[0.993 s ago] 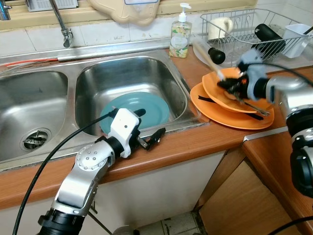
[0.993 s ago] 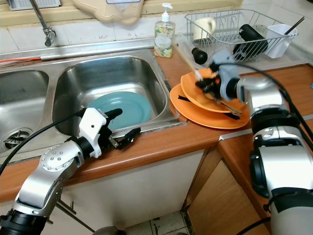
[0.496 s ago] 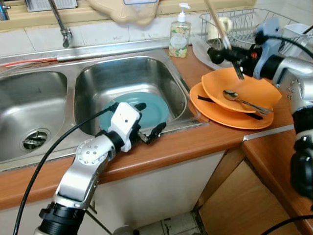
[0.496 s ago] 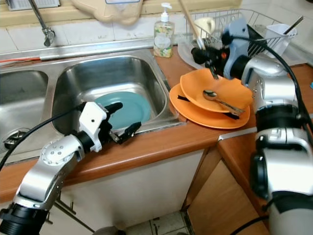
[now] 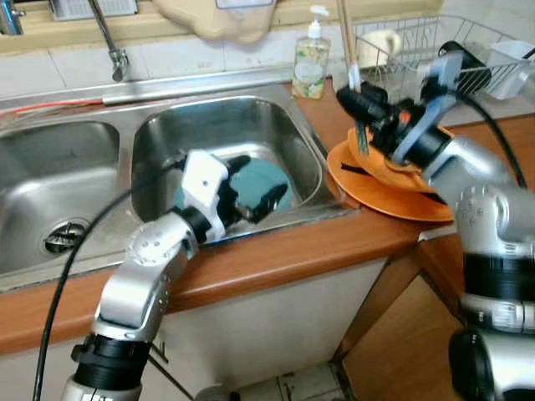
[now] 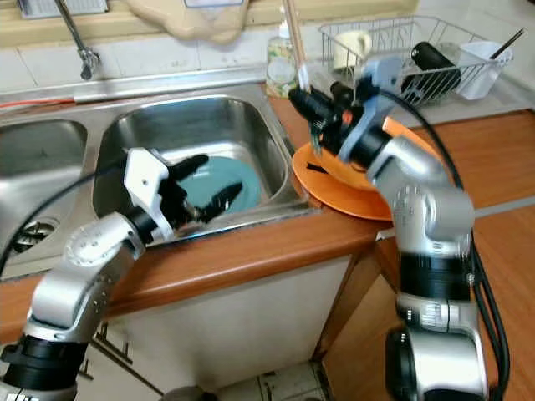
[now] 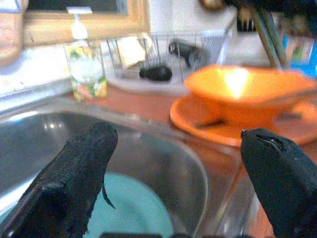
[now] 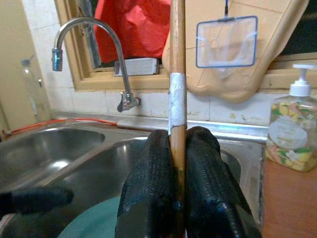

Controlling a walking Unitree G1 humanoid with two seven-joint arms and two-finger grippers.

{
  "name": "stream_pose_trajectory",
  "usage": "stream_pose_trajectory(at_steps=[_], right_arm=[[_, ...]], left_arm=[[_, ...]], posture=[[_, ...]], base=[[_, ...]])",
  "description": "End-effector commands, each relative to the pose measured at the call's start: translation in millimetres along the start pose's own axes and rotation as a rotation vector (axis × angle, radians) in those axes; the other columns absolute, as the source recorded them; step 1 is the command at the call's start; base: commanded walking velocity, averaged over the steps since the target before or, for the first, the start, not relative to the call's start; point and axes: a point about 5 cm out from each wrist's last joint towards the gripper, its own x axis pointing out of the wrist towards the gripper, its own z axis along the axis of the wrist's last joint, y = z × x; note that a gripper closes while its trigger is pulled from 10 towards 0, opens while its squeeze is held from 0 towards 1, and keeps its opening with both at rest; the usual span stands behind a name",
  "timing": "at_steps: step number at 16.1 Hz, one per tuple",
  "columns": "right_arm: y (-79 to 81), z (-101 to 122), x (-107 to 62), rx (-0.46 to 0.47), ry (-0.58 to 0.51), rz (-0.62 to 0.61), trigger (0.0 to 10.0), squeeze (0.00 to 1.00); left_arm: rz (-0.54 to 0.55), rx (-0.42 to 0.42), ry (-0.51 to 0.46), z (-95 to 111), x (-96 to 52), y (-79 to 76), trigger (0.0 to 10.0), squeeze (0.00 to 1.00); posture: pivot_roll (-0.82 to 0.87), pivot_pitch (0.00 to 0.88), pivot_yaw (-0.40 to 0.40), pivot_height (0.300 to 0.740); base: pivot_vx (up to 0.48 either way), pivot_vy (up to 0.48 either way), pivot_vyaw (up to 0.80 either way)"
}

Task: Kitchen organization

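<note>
1. Head views: your right gripper (image 5: 361, 109) is raised over the near rim of the orange plates (image 5: 393, 194), its fingers clamped on a wooden-handled utensil (image 5: 343, 38) that stands nearly upright, handle up. Its lower end hangs just beside the stacked orange bowl (image 7: 247, 89); what kind of head it has I cannot tell. The stack sits on the wooden counter (image 5: 318, 246), right of the right-hand sink basin (image 5: 167, 134).

2. Same views: your left gripper (image 5: 248, 186) is spread wide and empty, hovering just inside the basin's front rim above the teal plate (image 5: 266, 177) lying on the basin floor.

3. Left wrist view: both fingers (image 7: 74, 168) stand far apart with nothing between them; the teal plate lies below, the orange stack beyond.

4. Right wrist view: the pads (image 8: 153, 188) pinch the handle low down, just under its white tape band. The faucet (image 8: 94, 34) and soap dispenser (image 8: 292, 134) stand ahead.

5. Risks, as I judge them: the long handle above so low a grip could pivot or slip if you swing quickly. Its top passes near the soap dispenser and the dish rack (image 5: 418, 42), so a careless sweep might knock either. The lower end could clip the bowl and shift the stack.

6. The two arms are close over the basin corner; crossing paths there could make them collide.
</note>
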Motion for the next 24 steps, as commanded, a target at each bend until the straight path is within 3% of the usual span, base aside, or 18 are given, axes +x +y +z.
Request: stream_pose_trajectory(at_steps=[1,2,3,5,8,9,10,11,12,16,24], right_arm=[[13.8,0,3.0,0.008,0.002,0.04,0.0,0.0],[30.2,-12,0.2,-0.005,0.035,0.091,0.0,0.0],[35.7,-17,-1.6,-0.013,0.048,0.111,0.0,0.0],[56.0,-48,-16.5,-0.07,0.191,0.168,0.0,0.0],[73.2,-61,-20.9,-0.088,0.239,0.206,0.0,0.0],[80.0,-64,-20.1,-0.102,0.246,0.217,0.0,0.0],[84.7,-65,-19.5,-0.111,0.246,0.222,0.0,0.0],[86.6,-65,-19.4,-0.113,0.245,0.224,0.0,0.0],[89.6,-66,-18.8,-0.121,0.242,0.226,0.0,0.0],[87.4,-70,-15.8,-0.216,0.27,0.162,0.0,0.0],[83.7,-67,-12.7,-0.225,0.24,0.103,0.0,0.0]], left_arm=[[-0.002,-0.017,-0.031,8,0.5,1.3,10.0,0.01],[-0.012,-0.074,-0.071,14,0.1,0.8,10.0,0.01],[-0.015,-0.097,-0.087,16,-0.3,0.7,10.0,0.0],[-0.061,-0.234,-0.165,26,-3.6,-1.9,10.0,0.0],[-0.123,-0.312,-0.165,23,-4.3,-7.9,10.0,0.0],[-0.161,-0.331,-0.139,19,-3.7,-13.1,8.5,0.0],[-0.181,-0.357,-0.126,17,-2.8,-16.8,4.4,0.0],[-0.187,-0.371,-0.124,16,-2.3,-18.2,4.4,0.0],[-0.193,-0.411,-0.125,15,-0.6,-20.6,0.0,0.0],[-0.247,-0.523,-0.157,18,-0.6,-24.1,0.0,0.0],[-0.236,-0.622,-0.096,7,-3.0,-26.9,0.0,0.0]], posture=[[-0.01,0.0,0.063,0.74],[0.0,0.0,0.061,0.74],[0.0,0.0,0.061,0.74],[-0.01,0.0,0.061,0.74],[-0.02,0.0,0.062,0.74],[-0.02,0.0,0.062,0.74],[-0.02,0.0,0.061,0.74],[-0.02,0.0,0.061,0.74],[-0.03,0.0,0.062,0.74],[-0.03,0.0,0.066,0.74],[-0.04,0.0,0.066,0.74]], base=[[0.0,0.0,0.0],[0.0,0.0,0.0],[0.0,0.0,0.0],[0.0,0.0,0.0],[0.0,0.0,0.0],[0.0,0.0,0.0],[0.0,0.0,0.0],[0.0,0.0,0.0],[0.0,0.0,0.0],[0.0,0.0,0.0],[0.0,0.0,0.0]])
